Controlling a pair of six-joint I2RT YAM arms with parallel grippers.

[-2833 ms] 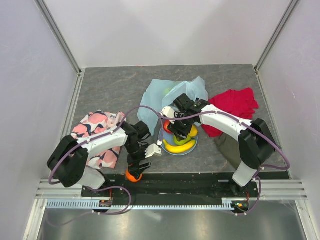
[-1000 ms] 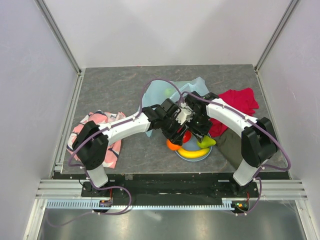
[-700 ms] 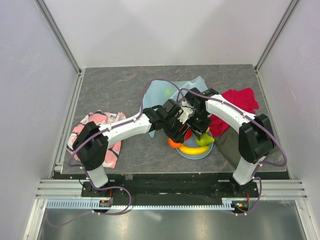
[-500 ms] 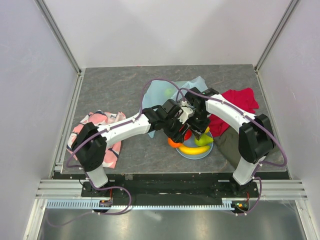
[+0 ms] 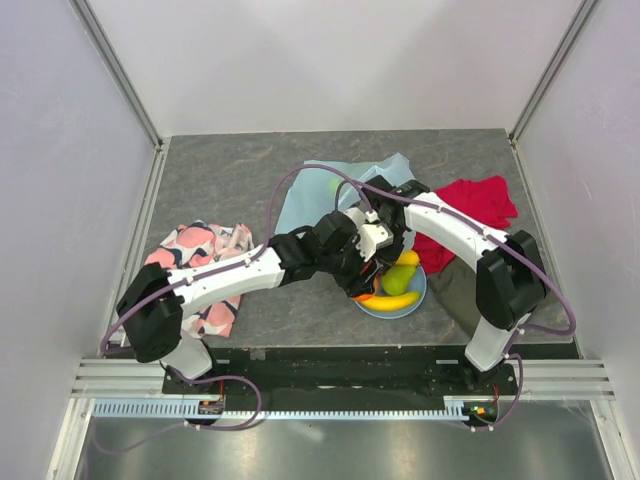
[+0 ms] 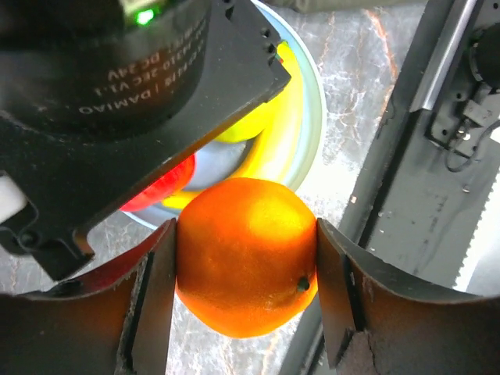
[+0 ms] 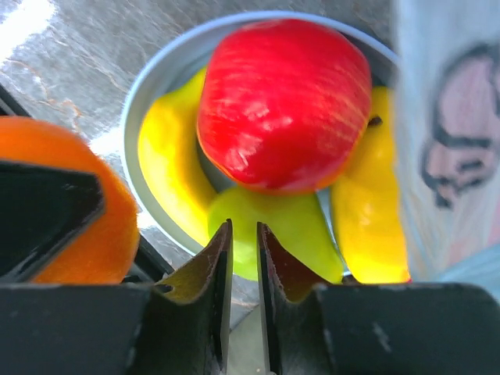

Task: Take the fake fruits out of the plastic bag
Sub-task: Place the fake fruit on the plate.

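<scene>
Plastic bag (image 5: 330,185) lies behind the plate (image 5: 410,300), where banana (image 7: 168,176), red apple (image 7: 285,101) and pear (image 7: 285,230) rest; left gripper (image 6: 246,301) clamps the orange (image 6: 246,254) above its rim; right gripper (image 7: 242,258) nearly closed, empty

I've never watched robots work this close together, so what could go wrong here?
The left gripper holds the orange over the plate, already crowded with the red apple, banana and pear; dropped there, it might roll off. The right gripper hovers just above, so the arms could bump.
</scene>
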